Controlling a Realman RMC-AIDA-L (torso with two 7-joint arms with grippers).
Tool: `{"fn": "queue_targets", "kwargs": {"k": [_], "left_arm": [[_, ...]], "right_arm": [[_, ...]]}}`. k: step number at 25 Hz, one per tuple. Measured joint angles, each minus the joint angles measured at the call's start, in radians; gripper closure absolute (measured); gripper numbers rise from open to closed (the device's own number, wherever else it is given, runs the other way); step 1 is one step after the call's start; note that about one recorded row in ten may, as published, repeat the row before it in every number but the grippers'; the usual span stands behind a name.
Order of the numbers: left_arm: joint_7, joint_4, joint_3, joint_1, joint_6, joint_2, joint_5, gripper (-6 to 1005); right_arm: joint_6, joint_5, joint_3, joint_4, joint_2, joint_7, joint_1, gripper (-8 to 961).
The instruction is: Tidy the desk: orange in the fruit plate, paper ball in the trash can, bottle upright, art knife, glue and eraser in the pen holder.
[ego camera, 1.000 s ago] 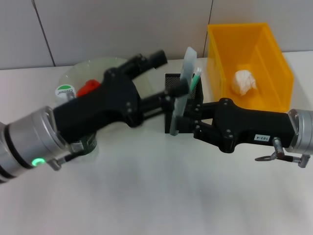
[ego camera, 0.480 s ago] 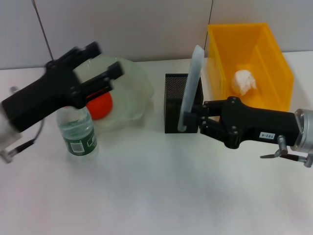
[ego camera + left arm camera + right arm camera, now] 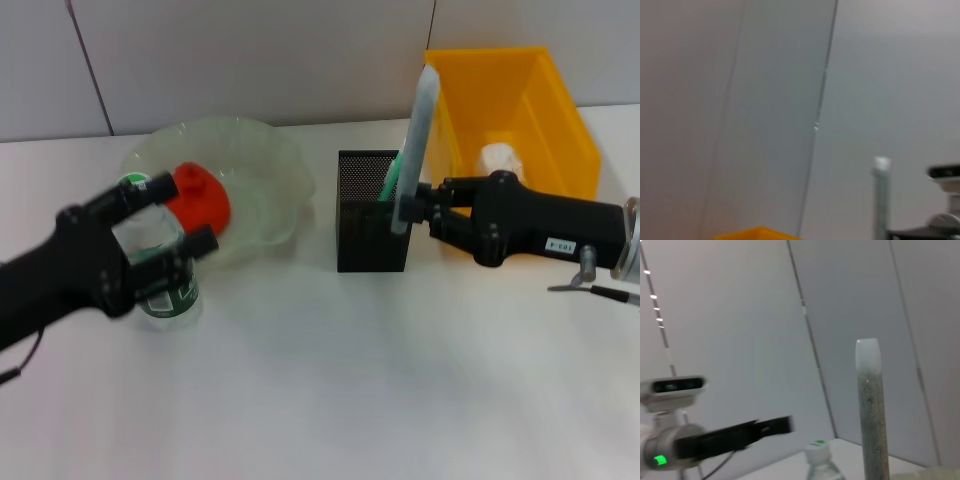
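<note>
My left gripper (image 3: 175,215) hangs with fingers spread in front of the upright bottle (image 3: 155,280). Farther back, my right gripper (image 3: 408,208) pinches the art knife (image 3: 417,140) upright over the pen holder (image 3: 371,212).

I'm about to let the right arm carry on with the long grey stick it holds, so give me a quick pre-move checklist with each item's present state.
1. right gripper shut on the art knife: ok.
2. Stick upright: ok, slightly tilted.
3. Stick over the pen holder mouth: not ok, it stands at the holder's right edge.
4. left gripper clear of the holder: ok, open near the bottle.
5. Room inside the holder beside the green item: cannot tell.
</note>
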Motion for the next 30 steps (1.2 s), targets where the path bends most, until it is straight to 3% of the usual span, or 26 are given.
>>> {"fn": "queue_targets", "kwargs": {"k": [2, 10, 19, 25, 30], "left_arm": [[0.000, -0.001, 0.000, 0.003, 0.010, -0.001, 0.009, 189], [0.030, -0.002, 0.002, 0.019, 0.137, -0.041, 0.122, 189], [0.022, -0.008, 0.006, -0.001, 0.152, -0.049, 0.126, 189], [0.015, -0.009, 0.008, -0.016, 0.150, -0.050, 0.127, 189], [0.015, -0.010, 0.002, -0.017, 0.151, -0.052, 0.145, 189]], "right_arm": [[0.027, 0.000, 0.001, 0.014, 0.000, 0.014, 0.003, 792], [0.161, 0.001, -0.002, 0.050, 0.005, 0.033, 0.046, 793], [0.285, -0.013, -0.016, 0.052, 0.001, 0.100, 0.103, 792], [0.396, -0.136, -0.129, 0.156, -0.003, 0.299, 0.128, 792], [0.408, -0.211, -0.169, 0.215, -0.006, 0.424, 0.146, 792]]}}
